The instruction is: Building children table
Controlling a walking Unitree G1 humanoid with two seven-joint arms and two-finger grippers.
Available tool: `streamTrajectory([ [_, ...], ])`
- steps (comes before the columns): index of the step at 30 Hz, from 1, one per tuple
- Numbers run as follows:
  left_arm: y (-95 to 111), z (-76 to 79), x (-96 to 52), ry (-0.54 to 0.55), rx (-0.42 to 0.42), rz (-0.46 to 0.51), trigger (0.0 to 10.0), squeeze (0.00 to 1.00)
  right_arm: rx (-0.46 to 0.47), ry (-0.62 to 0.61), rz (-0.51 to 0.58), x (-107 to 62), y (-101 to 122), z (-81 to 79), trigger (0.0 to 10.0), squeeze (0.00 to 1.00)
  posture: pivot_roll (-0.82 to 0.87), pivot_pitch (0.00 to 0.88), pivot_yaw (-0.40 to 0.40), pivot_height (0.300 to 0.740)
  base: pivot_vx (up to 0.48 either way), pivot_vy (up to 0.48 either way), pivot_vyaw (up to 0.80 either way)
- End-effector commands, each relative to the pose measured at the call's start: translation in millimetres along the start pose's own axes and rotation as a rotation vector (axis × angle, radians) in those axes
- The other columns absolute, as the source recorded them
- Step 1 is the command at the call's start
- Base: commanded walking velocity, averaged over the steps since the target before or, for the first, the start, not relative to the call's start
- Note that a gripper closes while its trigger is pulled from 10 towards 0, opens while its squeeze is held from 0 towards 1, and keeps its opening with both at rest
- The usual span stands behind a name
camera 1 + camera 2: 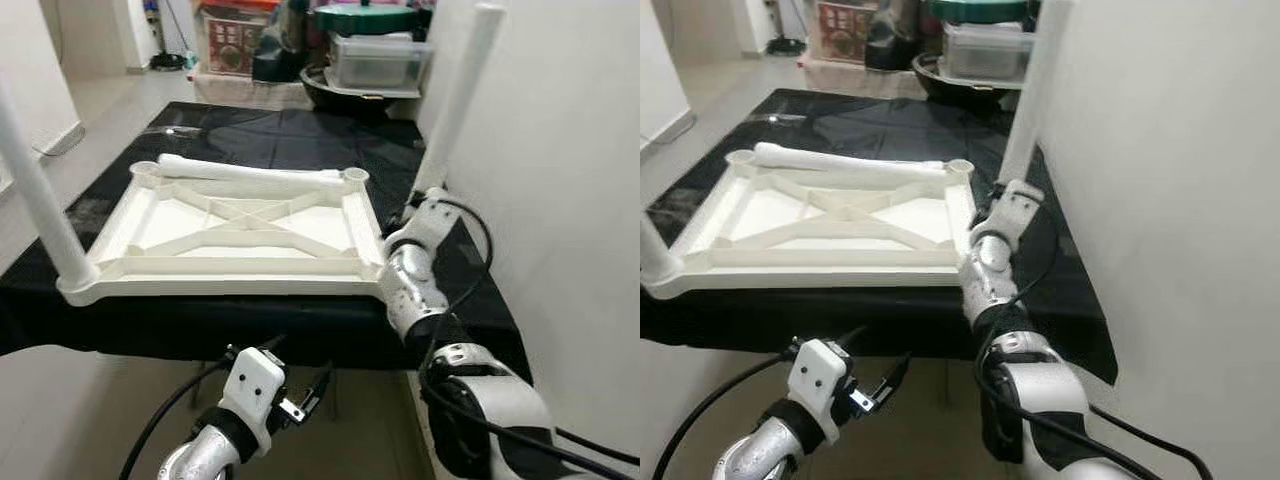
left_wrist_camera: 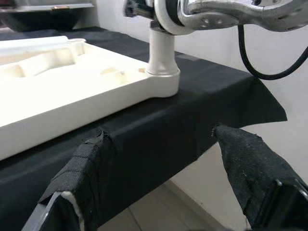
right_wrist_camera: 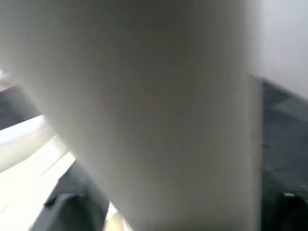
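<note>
The white tabletop (image 1: 240, 235) lies upside down on a table under a black cloth (image 1: 300, 135). One white leg (image 1: 35, 195) stands upright in its near left corner. A second leg (image 1: 458, 105) stands in the near right corner socket (image 2: 162, 72), and my right gripper (image 1: 420, 207) is shut on its lower part; in the right wrist view this leg (image 3: 159, 106) sits between the dark fingers (image 3: 72, 209). A loose leg (image 1: 250, 172) lies along the far edge. My left gripper (image 2: 161, 137) hangs open below the table's front edge, holding nothing.
A white wall (image 1: 560, 200) runs close along the right side of the table. Plastic boxes and bins (image 1: 375, 58) are stacked behind the far end. Bare floor (image 1: 90, 110) lies to the left and under the front edge.
</note>
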State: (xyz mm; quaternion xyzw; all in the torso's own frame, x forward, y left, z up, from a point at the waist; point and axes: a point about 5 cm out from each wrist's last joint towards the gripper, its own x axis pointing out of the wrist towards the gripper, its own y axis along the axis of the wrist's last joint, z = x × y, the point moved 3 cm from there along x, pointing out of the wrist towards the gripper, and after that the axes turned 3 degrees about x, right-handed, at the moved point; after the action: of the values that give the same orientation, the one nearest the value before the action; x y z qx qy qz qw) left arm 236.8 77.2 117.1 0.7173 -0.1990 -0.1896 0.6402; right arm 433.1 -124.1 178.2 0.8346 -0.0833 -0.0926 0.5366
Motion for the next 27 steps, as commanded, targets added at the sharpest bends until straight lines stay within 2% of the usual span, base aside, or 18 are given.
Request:
streamTrajectory([
  [1,-2.9,2.2,-0.2,-0.011,-0.002,-0.017,10.0,0.0,-0.023,0.102,-0.01,-2.2,-4.0,-11.1,10.0,1.0,0.15,0.069,-0.069,0.74,0.0,0.0,0.0],
  [2,-2.9,2.2,-0.2,-0.011,-0.002,-0.017,10.0,0.0,-0.023,0.102,-0.01,-2.2,-4.0,-11.1,10.0,1.0,0.15,0.069,-0.069,0.74,0.0,0.0,0.0],
  [3,-2.9,2.4,0.1,-0.011,-0.003,-0.017,10.0,0.0,-0.01,0.204,-0.005,-3.5,-2.1,-20.0,10.0,0.0,0.14,0.069,-0.068,0.74,0.0,0.0,0.0],
  [4,-2.9,2.4,0.1,-0.011,-0.003,-0.017,10.0,0.0,-0.01,0.204,-0.005,-3.5,-2.1,-20.0,10.0,0.0,0.14,0.069,-0.068,0.74,0.0,0.0,0.0],
  [5,-3.1,2.6,0.3,-0.012,-0.004,-0.017,10.0,0.0,-0.007,0.285,0.013,-3.4,2.8,-22.3,10.0,0.0,0.14,0.07,-0.067,0.74,0.0,0.0,0.0],
  [7,-3.1,2.6,0.3,-0.012,-0.004,-0.017,10.0,0.0,-0.007,0.285,0.013,-3.4,2.8,-22.3,10.0,0.0,0.14,0.07,-0.067,0.74,0.0,0.0,0.0],
  [9,-3.0,2.9,1.2,-0.012,-0.007,-0.015,10.0,0.0,-0.008,0.606,-0.001,-9.3,11.5,-31.8,10.0,0.0,0.14,0.068,-0.07,0.74,0.0,0.0,0.0],
  [10,-3.0,2.9,1.2,-0.012,-0.007,-0.015,10.0,0.0,-0.008,0.606,-0.001,-9.3,11.5,-31.8,10.0,0.0,0.14,0.068,-0.07,0.74,0.0,0.0,0.0],
  [12,-3.0,2.6,1.7,-0.012,-0.007,-0.014,10.0,0.0,-0.007,0.951,-0.09,-23.8,16.4,-33.1,10.0,0.0,0.14,0.068,-0.071,0.74,0.0,0.0,0.0],
  [14,-3.0,2.6,1.7,-0.012,-0.007,-0.014,10.0,0.0,-0.007,0.951,-0.09,-23.8,16.4,-33.1,10.0,0.0,0.14,0.068,-0.071,0.74,0.0,0.0,0.0],
  [15,-3.1,2.4,1.8,-0.011,-0.007,-0.014,10.0,0.0,-0.016,1.079,-0.136,-32.1,16.8,-32.9,10.0,0.0,0.14,0.068,-0.07,0.74,0.0,0.0,0.0],
  [16,-3.1,2.4,1.8,-0.011,-0.007,-0.014,10.0,0.0,-0.016,1.079,-0.136,-32.1,16.8,-32.9,10.0,0.0,0.14,0.068,-0.07,0.74,0.0,0.0,0.0],
  [18,-3.0,2.3,1.9,-0.012,-0.006,-0.014,10.0,0.0,-0.071,1.317,-0.22,-51.4,13.4,-32.9,10.0,0.0,0.14,0.068,-0.072,0.74,0.0,0.0,0.0],
  [19,-3.0,2.3,1.9,-0.012,-0.006,-0.014,10.0,0.0,-0.071,1.317,-0.22,-51.4,13.4,-32.9,10.0,0.0,0.14,0.068,-0.072,0.74,0.0,0.0,0.0],
  [20,-2.9,2.4,1.8,-0.012,-0.006,-0.014,10.0,0.0,-0.084,1.405,-0.259,-59.6,11.2,-33.7,10.0,0.0,0.15,0.069,-0.07,0.74,0.0,0.0,0.0],
  [22,-2.9,2.4,1.8,-0.012,-0.006,-0.014,10.0,0.0,-0.084,1.405,-0.259,-59.6,11.2,-33.7,10.0,0.0,0.15,0.069,-0.07,0.74,0.0,0.0,0.0],
  [24,-2.8,2.6,1.6,-0.011,-0.006,-0.014,10.0,0.0,-0.063,1.557,-0.306,-73.8,11.1,-41.4,10.0,0.0,0.15,0.067,-0.074,0.74,0.0,0.0,0.0],
  [27,-2.8,2.7,1.4,-0.011,-0.006,-0.014,10.0,0.0,-0.056,1.61,-0.314,-79.3,10.6,-47.4,10.0,0.0,0.15,0.068,-0.074,0.74,0.0,0.0,0.0],
])
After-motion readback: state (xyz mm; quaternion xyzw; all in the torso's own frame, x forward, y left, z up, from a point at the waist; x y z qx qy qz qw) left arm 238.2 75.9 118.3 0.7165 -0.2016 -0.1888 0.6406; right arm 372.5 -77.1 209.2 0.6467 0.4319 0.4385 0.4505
